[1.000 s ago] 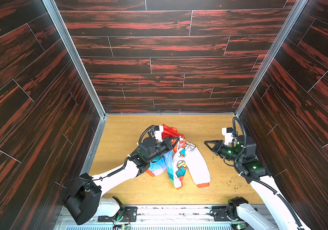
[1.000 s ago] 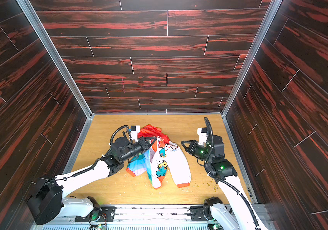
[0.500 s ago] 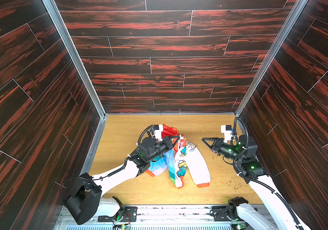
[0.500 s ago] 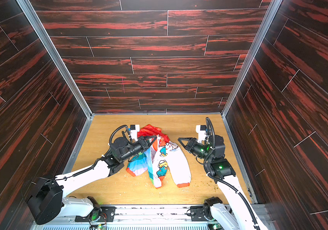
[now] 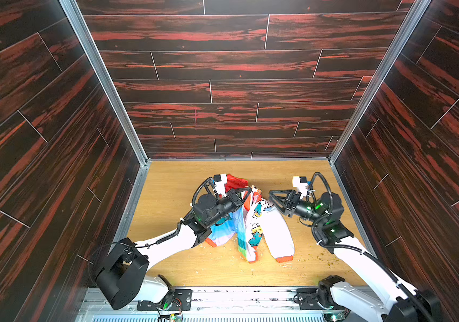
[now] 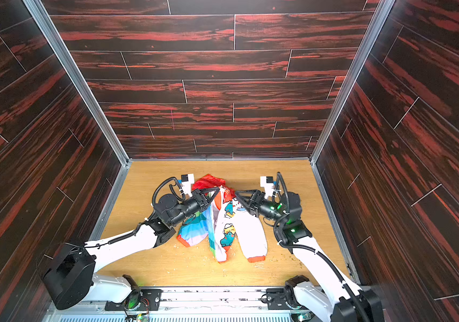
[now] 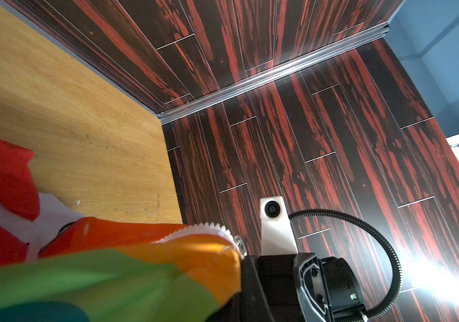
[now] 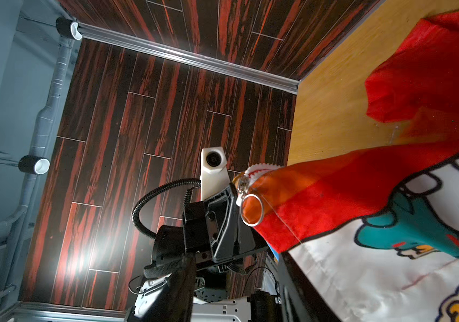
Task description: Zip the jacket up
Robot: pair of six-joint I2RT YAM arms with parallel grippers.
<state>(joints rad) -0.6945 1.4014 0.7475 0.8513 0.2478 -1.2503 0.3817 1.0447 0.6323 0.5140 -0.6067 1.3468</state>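
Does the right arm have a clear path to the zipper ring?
Probably yes: the right gripper is open, the zipper ring hangs exposed facing it; left gripper pinches the jacket close beside.

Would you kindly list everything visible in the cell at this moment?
jacket: one, rainbow-striped and white with orange-red trim, mid-table, collar lifted
zip-pull ring: one, silver, at the collar
crumbs: many, pale, scattered around the jacket
table: one, light wood
walls: three, dark red-black planks, around the table
left gripper: one, black, shut on the jacket's collar
right gripper: one, black, open, beside the collar
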